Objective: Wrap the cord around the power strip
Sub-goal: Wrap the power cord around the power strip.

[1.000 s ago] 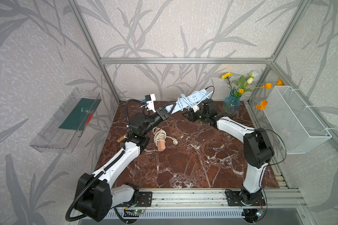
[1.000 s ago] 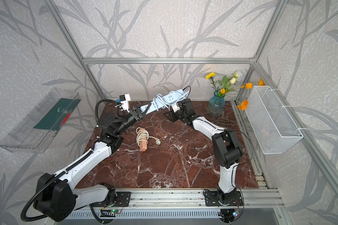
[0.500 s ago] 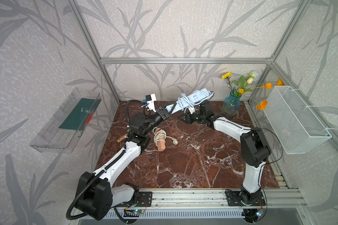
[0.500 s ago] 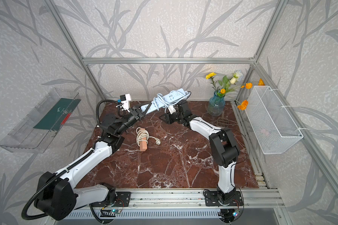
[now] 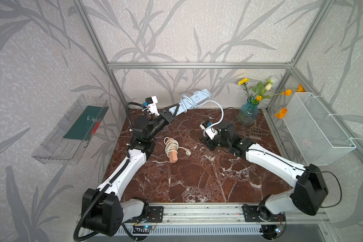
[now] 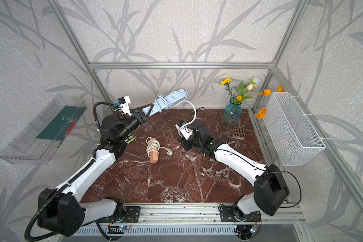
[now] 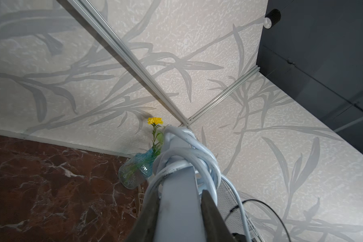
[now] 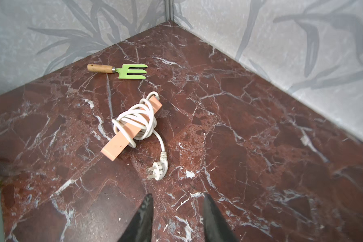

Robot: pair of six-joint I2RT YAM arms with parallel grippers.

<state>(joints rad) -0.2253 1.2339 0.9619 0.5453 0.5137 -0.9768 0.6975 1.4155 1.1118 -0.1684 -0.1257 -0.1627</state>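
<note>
My left gripper (image 5: 172, 110) (image 6: 145, 109) (image 7: 178, 188) is shut on one end of the light blue power strip (image 5: 199, 97) (image 6: 174, 96) (image 7: 177, 201), holding it tilted up in the air at the back. Its pale cord (image 5: 186, 102) (image 6: 160, 100) (image 7: 205, 159) loops around the strip's middle. A free length arcs down to my right wrist, where its end is hidden behind the wrist camera. My right gripper (image 5: 206, 142) (image 6: 183, 144) (image 8: 177, 201) is shut on the cord's end, well above the marble table (image 5: 197, 178), with only bare table showing between its fingertips.
A pink power strip (image 5: 173, 156) (image 8: 113, 146) wrapped in a white cord lies mid-table, left of the right gripper. A green garden fork (image 8: 126, 71) (image 6: 129, 139) lies by the left arm. A flower vase (image 5: 247, 114), a brown grate (image 5: 255, 133) and a wire basket (image 5: 316, 130) are at the right.
My right gripper has drawn back from the raised power strip, with the cord trailing to its wrist. The left arm has moved the strip a little to the left.
</note>
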